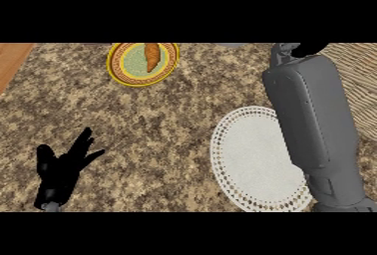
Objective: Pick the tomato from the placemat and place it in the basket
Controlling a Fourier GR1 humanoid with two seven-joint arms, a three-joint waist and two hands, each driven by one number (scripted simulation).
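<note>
You see the right forearm [313,119] stretched over the white placemat [254,159] toward the basket [361,79]. Your left hand [63,167] rests open at lower left. A croissant [152,56] lies on the yellow plate [121,69].

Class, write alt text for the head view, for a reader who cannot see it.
The right forearm stretches over a white placemat toward a wicker basket, its hand mostly cut off at the top edge. The left hand rests open at lower left; a plate holds a croissant.

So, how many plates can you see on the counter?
1. The yellow-rimmed plate sits at the far left of the counter, with an orange food item on it. The right forearm covers part of the counter, so another could be hidden.
</note>
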